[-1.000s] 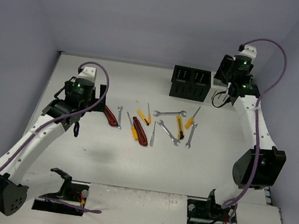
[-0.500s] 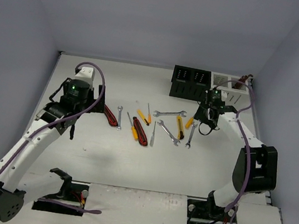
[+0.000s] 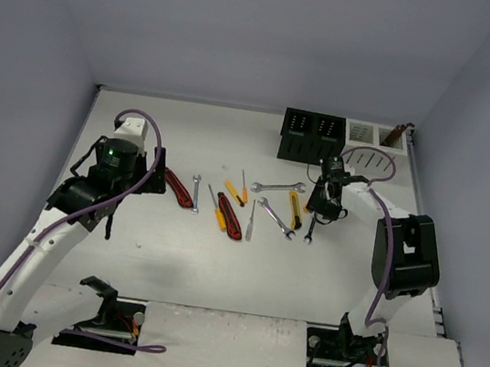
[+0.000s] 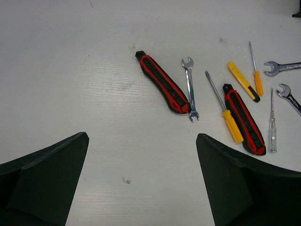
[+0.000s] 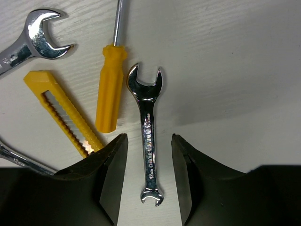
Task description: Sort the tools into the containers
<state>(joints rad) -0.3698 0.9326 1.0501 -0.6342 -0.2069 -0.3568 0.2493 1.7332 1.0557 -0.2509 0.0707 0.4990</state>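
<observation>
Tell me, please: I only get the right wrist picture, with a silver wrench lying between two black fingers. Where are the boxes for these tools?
Observer: In the top view, a black box stands at the far edge of the table, beyond your wrench.
Operator: Only one box?
Observer: No, a white box sits right beside it, on its right.
Operator: And the other arm?
Observer: The left gripper is open, above bare table near a red-black utility knife.
</observation>
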